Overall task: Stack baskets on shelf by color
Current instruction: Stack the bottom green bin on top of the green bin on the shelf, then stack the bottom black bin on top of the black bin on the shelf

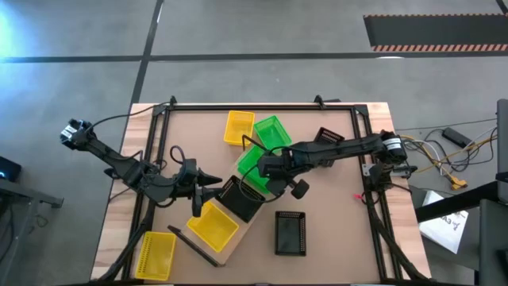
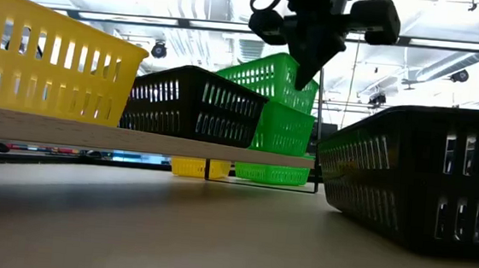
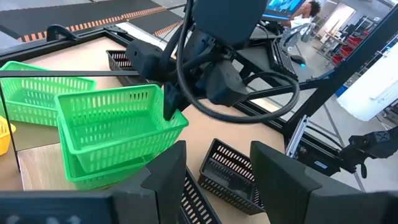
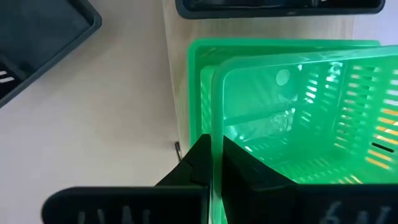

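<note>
Top green basket (image 1: 255, 161) sits tilted in a second green one at the shelf (image 1: 228, 248) end, table centre. Right gripper (image 4: 216, 163) pinches its rim, fingers clamped. Left gripper (image 1: 213, 179) at 9 o'clock of it, fingers apart, holding nothing.

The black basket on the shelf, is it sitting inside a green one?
No, the black basket sits on the shelf itself, beside the green baskets.

**Bright overhead light, glare on green plastic**

Ceiling strip lights blaze white in the low view, leaving the black basket (image 2: 424, 178) in the foreground dark and soft. The green basket (image 4: 298, 106) glows with specular glare in the right wrist view. Shadows on the table (image 1: 333, 199) fall faint and diffuse. A blue flare marks the high view's upper left corner.
</note>
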Motion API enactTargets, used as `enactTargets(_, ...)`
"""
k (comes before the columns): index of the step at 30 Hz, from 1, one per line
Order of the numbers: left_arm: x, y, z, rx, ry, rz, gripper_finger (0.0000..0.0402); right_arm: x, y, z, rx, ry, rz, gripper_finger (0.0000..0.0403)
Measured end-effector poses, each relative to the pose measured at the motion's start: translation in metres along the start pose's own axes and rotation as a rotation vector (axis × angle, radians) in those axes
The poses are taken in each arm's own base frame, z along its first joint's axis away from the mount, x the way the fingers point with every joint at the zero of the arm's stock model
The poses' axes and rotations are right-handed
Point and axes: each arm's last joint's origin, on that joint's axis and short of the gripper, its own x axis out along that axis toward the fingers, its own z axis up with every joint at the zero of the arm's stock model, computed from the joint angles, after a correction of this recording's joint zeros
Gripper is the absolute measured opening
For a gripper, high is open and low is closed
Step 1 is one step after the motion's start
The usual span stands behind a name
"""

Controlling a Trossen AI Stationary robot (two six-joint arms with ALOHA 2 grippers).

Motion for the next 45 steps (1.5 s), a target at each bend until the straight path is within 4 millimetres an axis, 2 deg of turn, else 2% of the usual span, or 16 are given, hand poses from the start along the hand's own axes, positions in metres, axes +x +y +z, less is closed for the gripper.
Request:
enactTargets(10, 0.0, 0.0, 0.0, 0.001, 0.0, 0.0, 0.0164, 0.01, 0.001, -0.001, 0.022, -0.01, -0.006, 0.0021)
enactTargets(20, 0.0, 0.0, 0.0, 0.001, 0.0, 0.0, 0.0164, 0.01, 0.0, 0.001, 0.055, -0.03, -0.025, 0.012)
enactTargets(24, 0.0, 0.0, 0.0, 0.001, 0.001, 0.0, 0.0164, -0.001, -0.002, 0.007, 0.08, -0.053, -0.042, 0.0148)
enactTargets(27, 0.0, 0.0, 0.0, 0.002, 0.001, 0.001, 0.0164, -0.02, 0.0, 0.019, 0.21, -0.105, -0.058, 0.0156)
enactTargets(30, 0.0, 0.0, 0.0, 0.002, 0.001, 0.001, 0.0164, -0.035, 0.003, 0.029, 0.511, -0.159, -0.045, 0.0155)
enactTargets(33, 0.0, 0.001, -0.002, 0.006, 0.005, 0.004, 0.0164, -0.037, 0.008, 0.033, 0.763, -0.177, 0.037, 0.0149)
enactTargets(35, 0.001, 0.002, -0.003, 0.009, 0.008, 0.007, 0.0164, -0.035, 0.018, 0.037, 0.811, -0.176, 0.11, 0.0146)
enactTargets(38, 0.001, 0.002, -0.003, 0.009, 0.008, 0.007, 0.0164, -0.032, 0.043, 0.047, 0.808, -0.151, 0.157, 0.0142)
enactTargets(45, 0.001, 0.002, -0.003, 0.017, 0.009, 0.008, 0.0164, -0.024, 0.118, 0.071, 0.853, -0.08, 0.234, 0.0144)
